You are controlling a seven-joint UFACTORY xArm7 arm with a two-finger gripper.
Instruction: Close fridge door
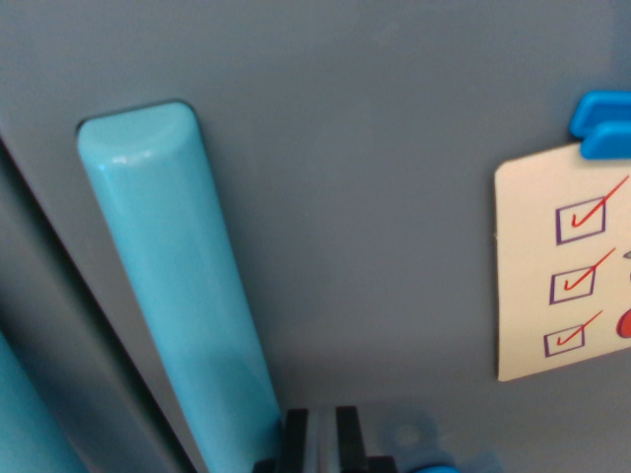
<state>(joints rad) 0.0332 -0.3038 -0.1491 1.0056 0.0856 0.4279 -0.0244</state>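
Claw [325, 443] parts show only at the bottom edge of the wrist view, at about six o'clock: two black blocks with a pale gap between them, cut off by the frame. Whether the claw is spread or closed cannot be told from this, and nothing can be seen held in it.

From those blocks, the fridge door [375, 197] fills nearly everything above, a flat grey panel very close to the camera. Its handle [173, 286] is a light blue rounded bar lying just toward nine o'clock of the claw, its long axis running from near six o'clock up toward eleven o'clock, where it ends in a rounded cap. The claw appears beside the bar's lower end, not around it. A dark seam [89, 325] runs alongside the handle on its nine o'clock side, probably the door's edge. As I judge it, the push should go squarely into the panel.

Toward three o'clock, a cream note [562, 276] hangs under a blue clip [601, 123]. It bears three purple boxes with red ticks; no words are readable.
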